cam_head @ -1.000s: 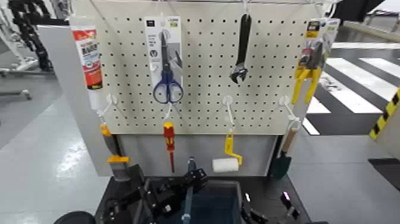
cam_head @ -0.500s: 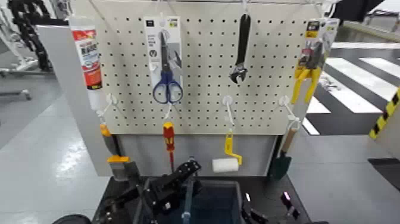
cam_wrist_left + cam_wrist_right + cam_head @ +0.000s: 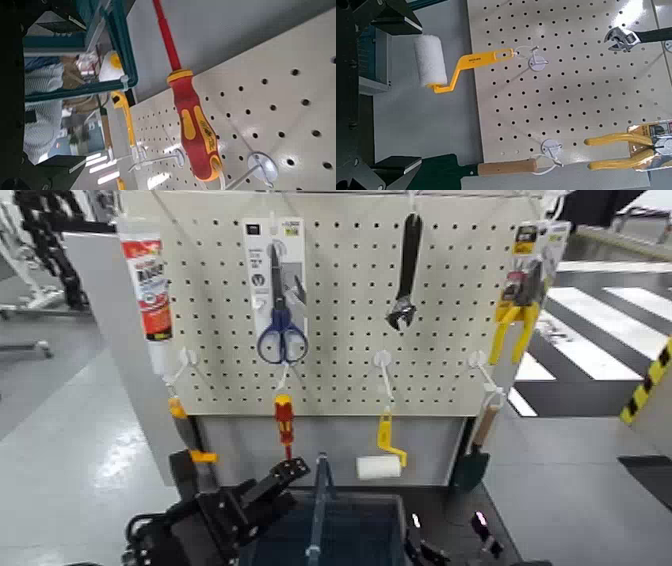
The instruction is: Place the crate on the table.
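The dark blue-grey crate (image 3: 365,530) stands on the black table (image 3: 455,505) at the bottom centre of the head view, its thin blue handle bar (image 3: 320,490) upright. My left gripper (image 3: 272,486) is open and empty, just left of the handle and apart from it. In the left wrist view the crate's rim (image 3: 119,47) shows beyond the spread fingers (image 3: 67,16). My right gripper (image 3: 437,552) sits low at the crate's right end, open and empty. The right wrist view shows a corner of the crate (image 3: 368,63).
The beige pegboard (image 3: 340,320) stands right behind the crate. It holds scissors (image 3: 281,310), a wrench (image 3: 405,275), yellow pliers (image 3: 518,310), a red screwdriver (image 3: 285,425) and a paint roller (image 3: 380,465). A sealant tube (image 3: 148,285) hangs at its left edge.
My left gripper has drawn away from the blue handle bar, moving left and back. The crate and the right gripper have not moved.
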Action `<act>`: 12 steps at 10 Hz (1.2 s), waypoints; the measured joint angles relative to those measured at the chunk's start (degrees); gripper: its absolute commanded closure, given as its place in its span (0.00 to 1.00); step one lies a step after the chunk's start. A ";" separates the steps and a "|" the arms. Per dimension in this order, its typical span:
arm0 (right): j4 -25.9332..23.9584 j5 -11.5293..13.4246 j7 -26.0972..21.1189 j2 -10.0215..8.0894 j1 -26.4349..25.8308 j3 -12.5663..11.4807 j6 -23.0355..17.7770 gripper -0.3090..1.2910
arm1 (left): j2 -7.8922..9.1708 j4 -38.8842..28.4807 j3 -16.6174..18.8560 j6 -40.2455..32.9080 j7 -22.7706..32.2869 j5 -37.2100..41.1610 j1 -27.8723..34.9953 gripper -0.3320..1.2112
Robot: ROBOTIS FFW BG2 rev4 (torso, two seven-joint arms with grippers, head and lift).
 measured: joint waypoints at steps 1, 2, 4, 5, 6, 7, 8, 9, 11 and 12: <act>-0.06 0.00 0.00 -0.04 0.05 -0.05 0.04 0.28 | -0.20 -2.83 0.97 -1.52 0.03 -5.91 1.22 0.30; -0.08 0.00 0.00 -0.05 0.06 -0.08 0.09 0.28 | -0.22 -6.20 1.75 -3.36 0.24 -12.99 2.46 0.30; -0.08 0.01 0.00 -0.06 0.08 -0.11 0.11 0.28 | 0.04 -11.68 1.72 -9.91 -1.04 -28.12 5.24 0.30; -0.10 0.01 0.00 -0.06 0.08 -0.19 0.03 0.28 | -0.26 -12.67 0.86 -15.99 -1.79 -35.27 6.97 0.30; -0.19 0.01 0.00 -0.06 0.09 -0.25 -0.05 0.28 | -0.93 -13.29 0.46 -21.49 -1.80 -41.88 8.85 0.30; -0.24 0.01 0.00 -0.07 0.12 -0.27 -0.08 0.28 | -1.82 -13.64 0.30 -26.97 -1.45 -48.41 10.90 0.30; -0.26 0.01 0.00 -0.12 0.15 -0.32 -0.17 0.28 | -3.00 -13.72 0.31 -32.31 -1.24 -54.69 13.01 0.30; -0.28 0.01 0.01 -0.14 0.17 -0.35 -0.26 0.28 | -4.14 -13.60 0.61 -36.82 -1.10 -59.89 14.99 0.30; -0.48 0.23 0.09 -0.20 0.28 -0.43 -0.32 0.28 | -5.21 -12.74 0.70 -45.01 1.99 -66.50 18.86 0.30; -0.62 0.37 0.09 -0.23 0.34 -0.49 -0.24 0.28 | -5.43 -12.24 0.26 -49.38 4.60 -69.17 20.88 0.30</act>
